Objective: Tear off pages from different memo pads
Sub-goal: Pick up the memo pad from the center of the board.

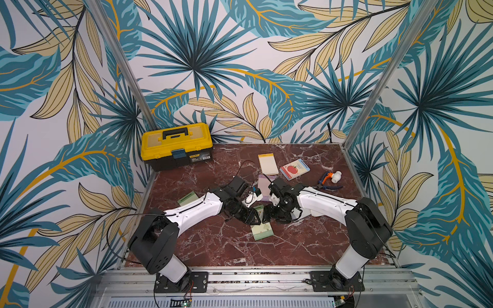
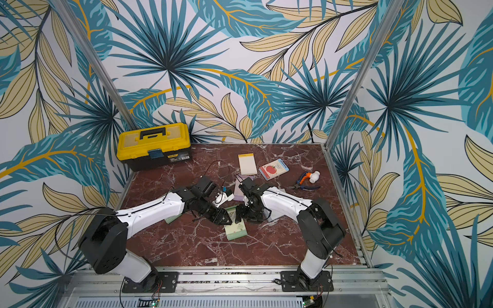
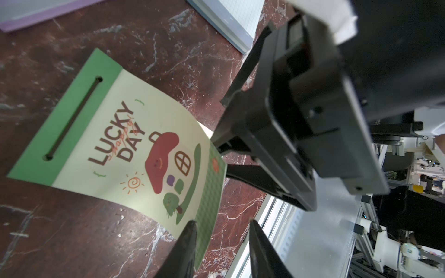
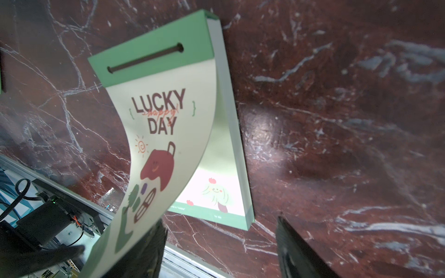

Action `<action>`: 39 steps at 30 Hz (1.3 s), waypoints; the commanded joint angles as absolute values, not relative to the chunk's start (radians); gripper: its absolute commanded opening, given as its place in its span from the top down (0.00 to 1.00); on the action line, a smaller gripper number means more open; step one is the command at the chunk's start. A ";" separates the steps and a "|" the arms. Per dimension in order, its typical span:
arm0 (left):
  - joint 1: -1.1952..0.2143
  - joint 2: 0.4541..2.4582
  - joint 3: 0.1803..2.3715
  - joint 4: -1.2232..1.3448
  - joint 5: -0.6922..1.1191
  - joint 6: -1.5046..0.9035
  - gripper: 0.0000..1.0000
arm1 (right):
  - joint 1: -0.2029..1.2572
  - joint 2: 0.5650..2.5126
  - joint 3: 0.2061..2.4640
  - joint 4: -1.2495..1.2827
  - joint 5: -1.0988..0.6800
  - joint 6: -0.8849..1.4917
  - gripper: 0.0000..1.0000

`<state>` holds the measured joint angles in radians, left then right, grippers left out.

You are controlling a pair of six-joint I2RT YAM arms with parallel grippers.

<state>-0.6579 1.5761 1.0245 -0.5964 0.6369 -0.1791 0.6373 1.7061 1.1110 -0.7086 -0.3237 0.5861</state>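
While left hand [image 3: 221,221] and right hand [image 4: 220,220] gape, the page [image 4: 168,134] curls upward lengthwise.

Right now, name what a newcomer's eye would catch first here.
The printed LUCKY DAY page curls up off its green memo pad, just front of centre on the marble table. Next, the yellow toolbox sits at the far left corner, and palm-leaf wallpaper covers the walls around.

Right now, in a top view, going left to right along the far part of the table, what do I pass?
yellow toolbox → cream memo pad → apple-cover memo pad → white-headed mallet
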 commanded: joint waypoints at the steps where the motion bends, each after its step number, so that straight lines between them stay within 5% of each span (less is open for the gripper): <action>1: -0.658 1.575 1.032 -0.573 0.631 -0.185 0.67 | 0.642 1.718 1.110 -0.727 -0.337 0.571 0.27; 12: -0.658 1.585 1.025 -0.561 0.651 -0.183 0.72 | 0.642 1.717 1.106 -0.722 -0.344 0.576 0.27; 25: -0.657 1.614 1.034 -0.566 0.647 -0.179 1.00 | 0.641 1.707 1.105 -0.730 -0.342 0.578 0.27; 39: -0.658 1.621 1.024 -0.528 0.713 -0.200 0.98 | 0.613 1.588 1.035 -0.795 -0.258 0.606 0.25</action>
<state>-0.6579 1.6161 1.0245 -0.5629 0.6701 -0.1928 0.6174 1.6135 1.0565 -0.7666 -0.2775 0.5957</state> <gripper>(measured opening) 0.042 0.744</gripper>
